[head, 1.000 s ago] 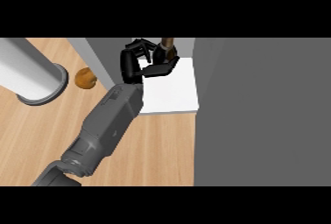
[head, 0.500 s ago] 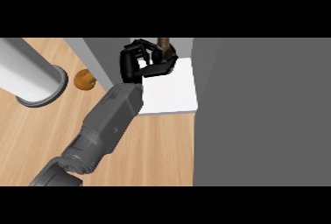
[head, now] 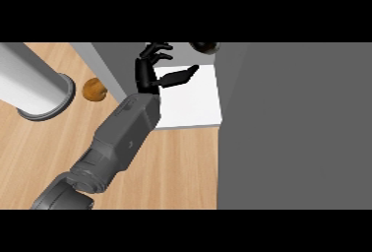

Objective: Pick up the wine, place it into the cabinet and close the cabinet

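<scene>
Currently, findings as follows.
Hand: my left hand [head: 155, 74] is opening, fingers still partly curled, holding nothing; my right hand is out of view.
Wine: wine [head: 205, 47] is just beyond my fingertips, over the grey area past the cabinet's white shelf [head: 196, 98], mostly hidden.
Handling: I judge it heavy, rigid, smooth and breakable; best gripped round the body, upright.
Door: grey door [head: 298, 128] right of my hand, not yet shut.
Other: croissant [head: 93, 90] and cylinder [head: 33, 88] left of my forearm.
</scene>
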Available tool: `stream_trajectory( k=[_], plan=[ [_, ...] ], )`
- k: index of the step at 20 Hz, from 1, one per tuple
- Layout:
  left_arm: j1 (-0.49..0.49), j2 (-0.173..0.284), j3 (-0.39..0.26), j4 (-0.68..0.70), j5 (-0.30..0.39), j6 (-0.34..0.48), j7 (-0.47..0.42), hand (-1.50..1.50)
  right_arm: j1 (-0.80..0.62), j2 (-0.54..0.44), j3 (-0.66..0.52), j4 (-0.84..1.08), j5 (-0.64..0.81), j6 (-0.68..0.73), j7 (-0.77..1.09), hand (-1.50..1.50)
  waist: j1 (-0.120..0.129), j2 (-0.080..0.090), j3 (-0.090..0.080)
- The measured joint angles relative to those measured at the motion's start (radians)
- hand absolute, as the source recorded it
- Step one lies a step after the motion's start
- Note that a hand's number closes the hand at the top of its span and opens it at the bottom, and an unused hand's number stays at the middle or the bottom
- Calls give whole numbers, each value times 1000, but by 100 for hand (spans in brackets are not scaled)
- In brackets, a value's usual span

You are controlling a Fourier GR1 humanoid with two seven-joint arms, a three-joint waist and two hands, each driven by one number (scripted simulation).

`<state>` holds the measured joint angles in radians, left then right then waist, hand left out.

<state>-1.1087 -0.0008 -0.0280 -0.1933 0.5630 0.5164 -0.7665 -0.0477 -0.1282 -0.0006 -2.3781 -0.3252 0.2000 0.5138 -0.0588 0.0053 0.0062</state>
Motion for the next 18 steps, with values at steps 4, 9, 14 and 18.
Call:
stream_trajectory(
  k=[4, 9, 14, 18],
  plan=[
    [-9, 1, 4, 29, -12, 14, -2, -150, 2, -6, -8, 1, 1, 4, -5, -150, -3, 2, 0],
    [-13, 1, 0, 61, -34, 36, -1, -150, -10, -11, -8, 2, 0, -1, 8, -150, -5, 5, -1],
    [-4, 0, 1, 80, -46, 62, -20, -150, -27, -14, -11, 5, 0, -3, 6, -150, -10, 10, -2],
    [2, 1, 21, 70, -38, 50, -38, -150, -32, -10, 1, 2, 1, -11, 11, -150, -14, 9, -2]
  ],
)
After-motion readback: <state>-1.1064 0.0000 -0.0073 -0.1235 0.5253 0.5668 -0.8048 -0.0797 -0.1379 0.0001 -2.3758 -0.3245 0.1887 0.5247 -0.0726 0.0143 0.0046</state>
